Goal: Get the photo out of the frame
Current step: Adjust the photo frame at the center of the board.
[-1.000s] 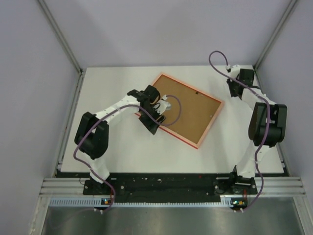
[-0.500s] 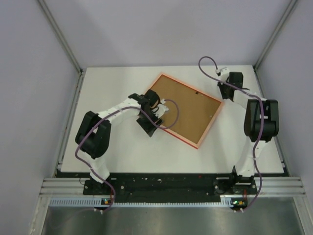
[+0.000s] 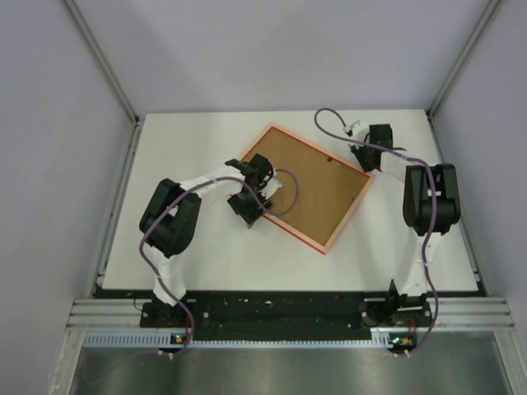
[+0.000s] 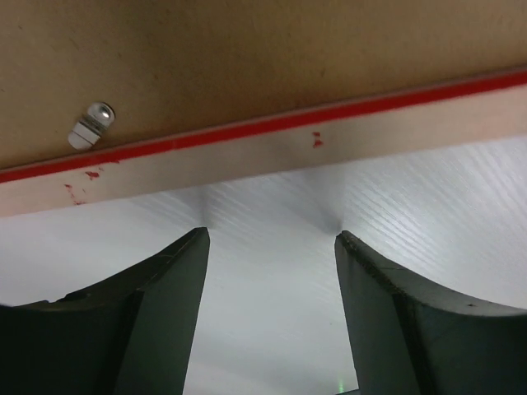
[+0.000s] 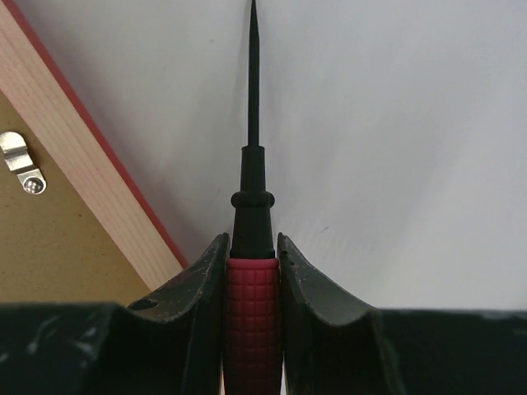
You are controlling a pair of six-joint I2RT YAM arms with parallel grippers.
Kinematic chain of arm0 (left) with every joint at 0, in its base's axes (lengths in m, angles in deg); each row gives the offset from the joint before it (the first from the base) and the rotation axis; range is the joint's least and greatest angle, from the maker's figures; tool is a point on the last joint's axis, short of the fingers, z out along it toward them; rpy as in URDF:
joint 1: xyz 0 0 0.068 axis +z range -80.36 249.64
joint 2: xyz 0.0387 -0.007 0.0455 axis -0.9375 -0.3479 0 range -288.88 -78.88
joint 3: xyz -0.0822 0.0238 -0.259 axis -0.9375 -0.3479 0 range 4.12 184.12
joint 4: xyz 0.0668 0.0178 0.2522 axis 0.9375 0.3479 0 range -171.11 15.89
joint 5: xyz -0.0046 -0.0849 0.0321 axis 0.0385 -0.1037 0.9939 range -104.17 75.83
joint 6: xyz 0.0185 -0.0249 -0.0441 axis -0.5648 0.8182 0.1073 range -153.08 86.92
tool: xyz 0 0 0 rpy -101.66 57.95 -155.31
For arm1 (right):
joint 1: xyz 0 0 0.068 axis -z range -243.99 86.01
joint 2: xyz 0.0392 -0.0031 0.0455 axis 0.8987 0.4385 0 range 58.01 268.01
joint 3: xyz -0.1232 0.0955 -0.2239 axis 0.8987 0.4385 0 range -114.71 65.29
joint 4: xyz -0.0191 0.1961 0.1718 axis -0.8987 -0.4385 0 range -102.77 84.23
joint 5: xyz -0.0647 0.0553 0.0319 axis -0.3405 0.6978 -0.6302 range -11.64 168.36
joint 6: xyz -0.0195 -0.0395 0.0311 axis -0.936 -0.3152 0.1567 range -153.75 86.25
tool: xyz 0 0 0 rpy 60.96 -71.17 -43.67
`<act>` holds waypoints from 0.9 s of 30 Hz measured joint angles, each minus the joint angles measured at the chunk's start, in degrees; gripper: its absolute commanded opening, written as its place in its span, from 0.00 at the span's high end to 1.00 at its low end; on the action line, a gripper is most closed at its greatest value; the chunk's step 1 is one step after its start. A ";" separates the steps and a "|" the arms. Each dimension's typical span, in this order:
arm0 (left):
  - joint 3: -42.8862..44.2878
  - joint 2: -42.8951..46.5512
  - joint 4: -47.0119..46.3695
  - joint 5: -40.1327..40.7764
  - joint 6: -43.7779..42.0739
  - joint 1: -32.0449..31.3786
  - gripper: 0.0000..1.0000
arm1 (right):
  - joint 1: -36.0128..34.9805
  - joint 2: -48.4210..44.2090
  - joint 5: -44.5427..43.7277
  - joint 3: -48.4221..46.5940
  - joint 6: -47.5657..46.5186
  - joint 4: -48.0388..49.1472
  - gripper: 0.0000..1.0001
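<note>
The frame [image 3: 317,193] lies face down on the white table, showing its brown back and reddish rim. The photo is hidden under that back. My left gripper [image 3: 260,184] is at the frame's left edge, open and empty. In the left wrist view its fingertips [image 4: 193,247] rest on the table just short of the rim [image 4: 272,144]. My right gripper [image 3: 362,155] hovers by the frame's right corner, shut on a red-handled tool [image 5: 251,317]. The tool's thin black shaft [image 5: 253,99] points out over the table beside the rim [image 5: 99,197].
Small metal retaining clips sit on the brown back: one clip [image 4: 90,125] near the left gripper, another clip [image 5: 20,169] near the right one. Grey enclosure walls [image 3: 49,123] surround the table [image 3: 206,255]. Purple cables loop from both wrists.
My right arm has swung left with the tool, closing in on the frame's right corner. The left arm has folded in at its elbow and its jaws have widened a little.
</note>
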 measured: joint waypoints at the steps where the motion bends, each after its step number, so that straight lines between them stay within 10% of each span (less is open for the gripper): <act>1: 0.26 -0.52 -0.15 0.98 0.20 0.00 0.31 | -0.31 -0.02 0.46 0.00 -0.35 -0.81 1.00; 27: 17.81 -13.22 6.58 21.81 2.45 6.97 0.25 | -6.67 -14.53 7.80 11.76 0.33 -16.17 1.00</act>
